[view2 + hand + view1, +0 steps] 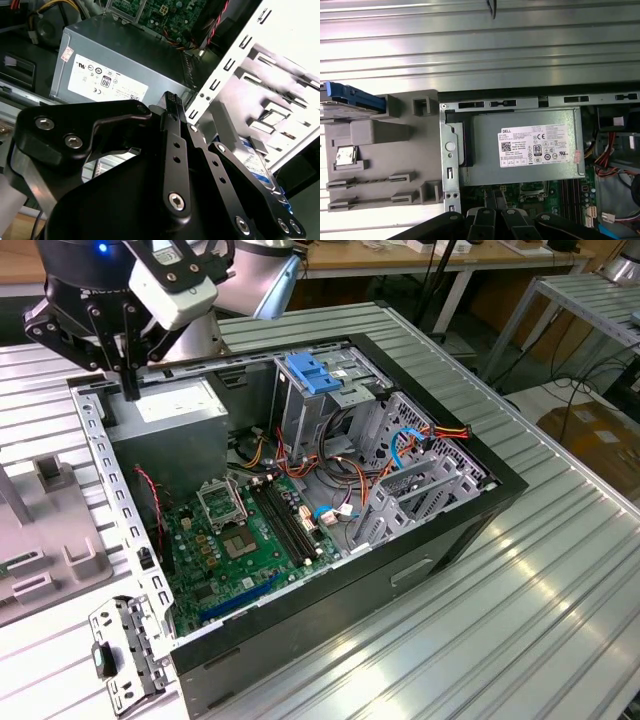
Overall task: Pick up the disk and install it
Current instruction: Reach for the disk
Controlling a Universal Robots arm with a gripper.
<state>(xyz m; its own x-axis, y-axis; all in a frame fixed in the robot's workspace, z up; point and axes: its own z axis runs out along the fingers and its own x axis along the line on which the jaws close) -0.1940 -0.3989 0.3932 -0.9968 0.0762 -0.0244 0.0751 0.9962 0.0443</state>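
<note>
Disk (354,96) — lying at the edge of the grey holder (380,150), which is sitting on the tabletop (560,570) outside the computer case (440,530); its blue rail is showing in the first wrist view. It is lying well apart from the hand, across the case wall from it.

Hand (129,388) — hanging at the case's corner, beside the power supply (170,405). Its fingers are pressing together and gripping nothing; whether the tips are touching the case cannot be told.

The gripper (130,388) hangs over a corner of the computer case (430,560) on the table (520,640), with the power supply (178,400) close below it inside. Outside the case, a holder (380,150) carries the disk (351,96).
</note>
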